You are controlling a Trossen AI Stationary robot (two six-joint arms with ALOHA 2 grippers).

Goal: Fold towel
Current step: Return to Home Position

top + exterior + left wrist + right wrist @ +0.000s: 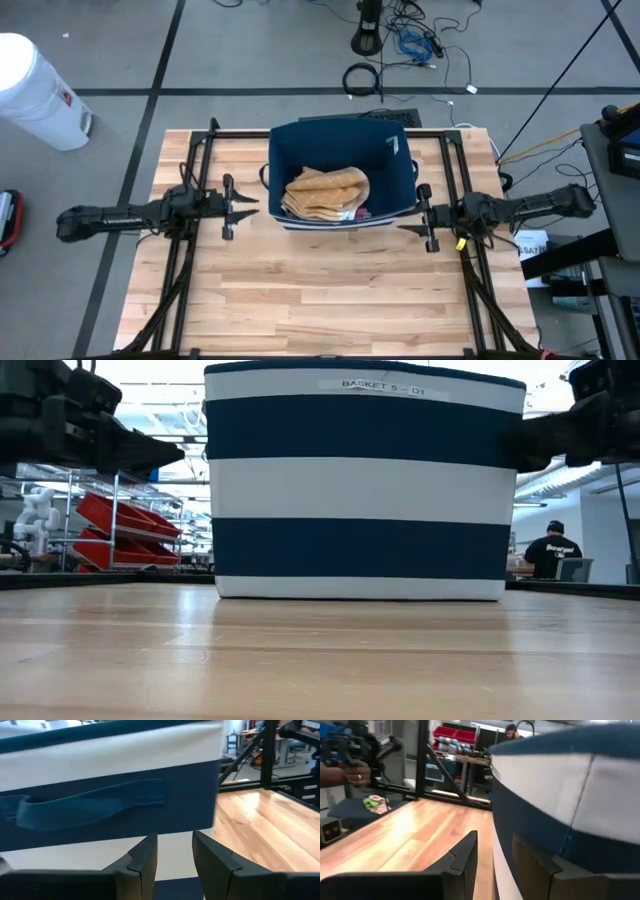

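Note:
A tan towel (325,192) lies crumpled inside a navy and white striped basket (300,150) at the middle of the table; in the low view the basket (360,490) hides it. My left gripper (250,212) points level at the basket's left wall, open, with nothing between its fingers (175,855); the wall's fabric handle (90,805) is just ahead. My right gripper (405,228) points level at the basket's right wall, open and holding nothing (495,855). Whether either fingertip touches the wall does not show.
Black frame rails (200,150) run along both sides of the wooden table. Bare wood (320,300) lies between the basket and the near edge. A white bin (35,90) and cables (400,45) are on the floor. A person (553,550) sits far behind.

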